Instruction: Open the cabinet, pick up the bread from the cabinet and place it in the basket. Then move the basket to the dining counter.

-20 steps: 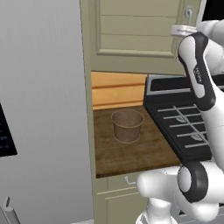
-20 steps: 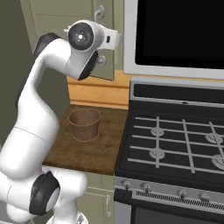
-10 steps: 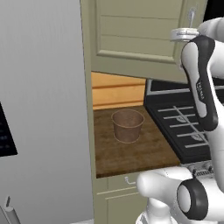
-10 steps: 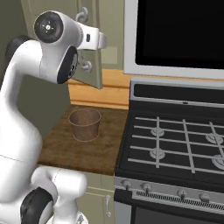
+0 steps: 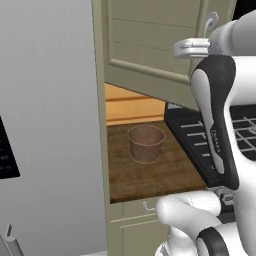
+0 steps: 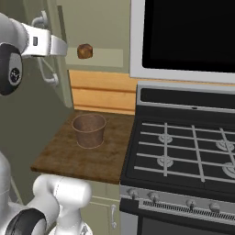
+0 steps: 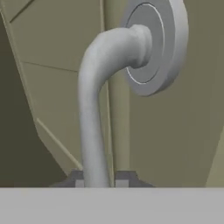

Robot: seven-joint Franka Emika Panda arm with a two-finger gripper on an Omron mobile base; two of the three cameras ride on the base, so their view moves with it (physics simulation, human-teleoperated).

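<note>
My fingertips (image 7: 124, 178) barely peek up either side of the curved silver handle (image 7: 94, 109), clamped round it. The cabinet (image 5: 150, 45) door hangs ajar; the bread (image 6: 84, 51) sits on its pale shelf, above the woven basket (image 6: 89, 130).

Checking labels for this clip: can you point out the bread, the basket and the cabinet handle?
bread (image 6: 84, 51), right base view, middle of the dark brown lump on the pale shelf.
basket (image 5: 146, 145), left base view, its woven front wall.
cabinet handle (image 7: 92, 131), hand view, the straight shaft below the bend.
</note>
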